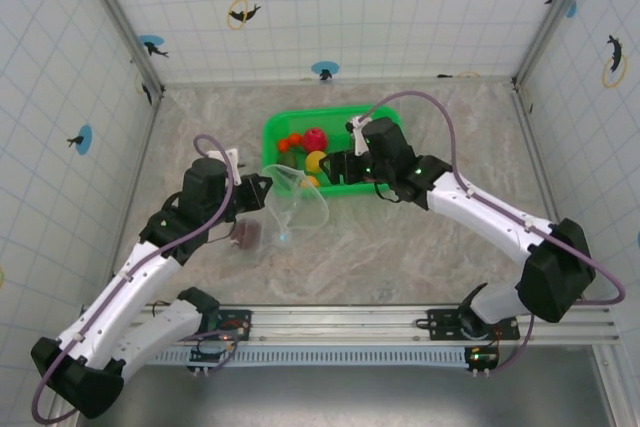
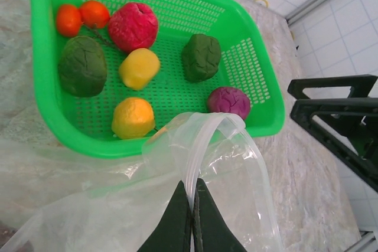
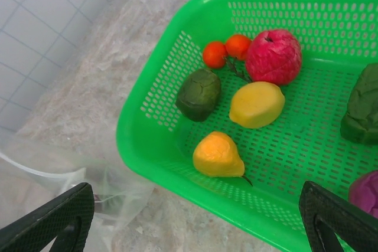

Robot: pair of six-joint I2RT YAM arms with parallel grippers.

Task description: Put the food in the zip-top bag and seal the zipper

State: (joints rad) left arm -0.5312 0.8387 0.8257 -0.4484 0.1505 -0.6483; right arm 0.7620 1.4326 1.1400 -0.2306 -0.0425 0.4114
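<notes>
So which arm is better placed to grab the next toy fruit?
Probably right. The right gripper is open above the bright green plastic basket, near the orange-yellow toy pear. The left gripper is shut on the rim of the clear plastic bag, holding it open.

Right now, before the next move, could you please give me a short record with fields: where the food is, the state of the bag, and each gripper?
food: eight pieces lying in the green basket
zip-top bag: next to the basket, mouth held open toward it
zipper: unsealed, bent in an arc
left gripper: shut on the bag's rim at the zipper
right gripper: open, holding nothing, above the basket's near edge
task stage: no piece picked up yet
</notes>
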